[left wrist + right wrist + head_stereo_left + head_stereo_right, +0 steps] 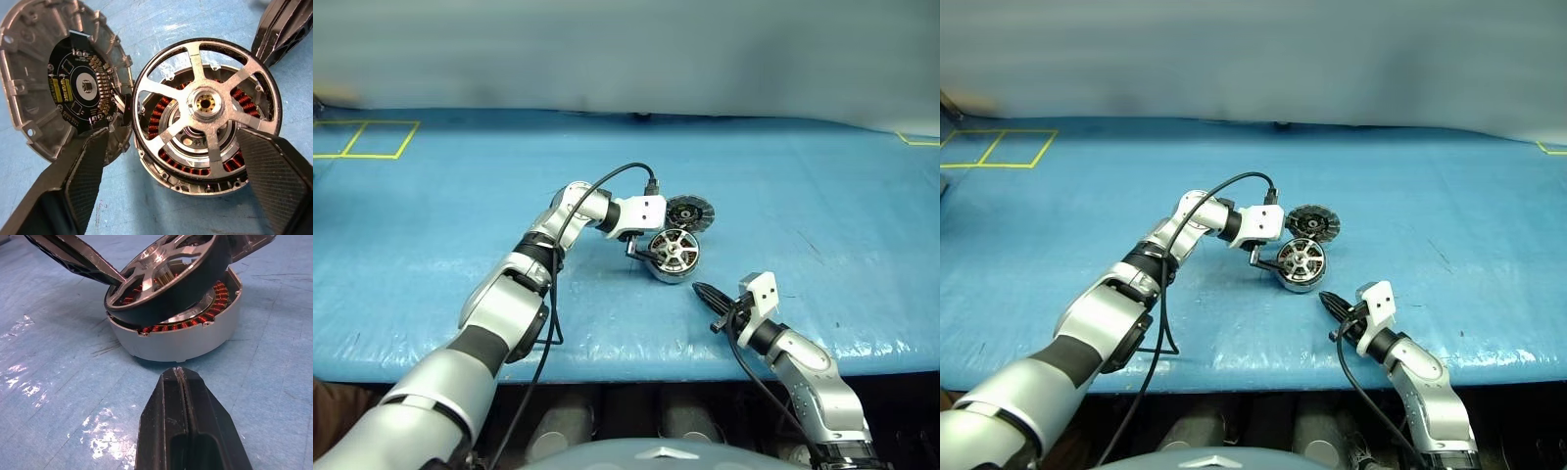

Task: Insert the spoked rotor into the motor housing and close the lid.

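Observation:
The spoked rotor, with its black rim and silver spokes, lies tilted on top of the motor housing. One side is raised, so the copper windings show beneath it. The lid lies open flat beside the housing with its dark inner board facing up. My left gripper is open, with one finger on each side of the rotor. My right gripper is shut and empty. It rests on the table a short way in front of the housing and points at it.
Everything sits on a blue mat covering the table. Yellow tape squares mark the far left corner. A black cable loops over my left wrist. The table's front edge runs under my right arm.

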`<state>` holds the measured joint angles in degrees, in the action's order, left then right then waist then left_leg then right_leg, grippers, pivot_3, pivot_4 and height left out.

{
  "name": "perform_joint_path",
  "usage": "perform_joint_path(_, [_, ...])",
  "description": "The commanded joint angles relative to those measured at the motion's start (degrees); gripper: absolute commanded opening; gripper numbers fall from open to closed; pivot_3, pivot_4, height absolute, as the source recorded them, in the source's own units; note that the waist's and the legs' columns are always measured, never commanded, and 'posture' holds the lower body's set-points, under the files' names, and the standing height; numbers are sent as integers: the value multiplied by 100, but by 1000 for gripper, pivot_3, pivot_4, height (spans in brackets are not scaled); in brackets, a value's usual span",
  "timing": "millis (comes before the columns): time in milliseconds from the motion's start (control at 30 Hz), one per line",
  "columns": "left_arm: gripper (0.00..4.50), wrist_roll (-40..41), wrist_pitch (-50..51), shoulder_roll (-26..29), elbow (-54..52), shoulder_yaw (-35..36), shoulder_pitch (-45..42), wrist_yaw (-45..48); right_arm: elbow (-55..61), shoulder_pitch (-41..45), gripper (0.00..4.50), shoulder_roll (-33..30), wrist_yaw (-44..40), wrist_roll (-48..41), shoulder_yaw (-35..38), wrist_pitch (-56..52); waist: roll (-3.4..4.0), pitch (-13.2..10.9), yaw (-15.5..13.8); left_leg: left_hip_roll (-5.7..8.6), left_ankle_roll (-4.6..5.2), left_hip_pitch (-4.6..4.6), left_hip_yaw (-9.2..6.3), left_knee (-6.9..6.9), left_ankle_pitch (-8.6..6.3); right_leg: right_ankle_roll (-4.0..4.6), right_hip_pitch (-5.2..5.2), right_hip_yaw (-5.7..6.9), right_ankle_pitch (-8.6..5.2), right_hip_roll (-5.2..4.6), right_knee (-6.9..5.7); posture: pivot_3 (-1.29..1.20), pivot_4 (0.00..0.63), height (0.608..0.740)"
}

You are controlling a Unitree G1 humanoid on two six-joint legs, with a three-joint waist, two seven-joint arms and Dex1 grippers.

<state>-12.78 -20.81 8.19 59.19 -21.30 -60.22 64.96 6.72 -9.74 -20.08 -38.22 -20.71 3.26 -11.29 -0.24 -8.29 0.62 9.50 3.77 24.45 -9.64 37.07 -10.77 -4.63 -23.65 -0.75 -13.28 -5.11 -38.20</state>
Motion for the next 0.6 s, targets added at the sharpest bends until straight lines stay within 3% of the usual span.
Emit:
perform_joint_path(33, [4356, 109, -107, 13, -99, 118, -162, -3, 49, 63, 0, 8, 13, -22, 58, 111, 0, 0, 0, 0, -1, 0, 0, 0, -1, 0, 0, 0, 0, 0, 0, 0, 150, 740])
perform_joint_path(300, [4356, 283, -88, 161, -325, 231, -23, 159, 29, 122, 0, -8, 64, -8, 79, 124, 0, 0, 0, 0, -1, 0, 0, 0, 0, 0, -1, -1, 0, 0, 0, 0, 150, 740])
perform_joint_path(600, [4356, 754, 237, 597, -1244, 438, 833, 431, 145, 350, 0, 25, 490, 82, 238, 179, 4, 1, 16, -2, 0, 0, -1, -3, 1, 2, -4, -3, 1, 1, -1, 0, 150, 740])
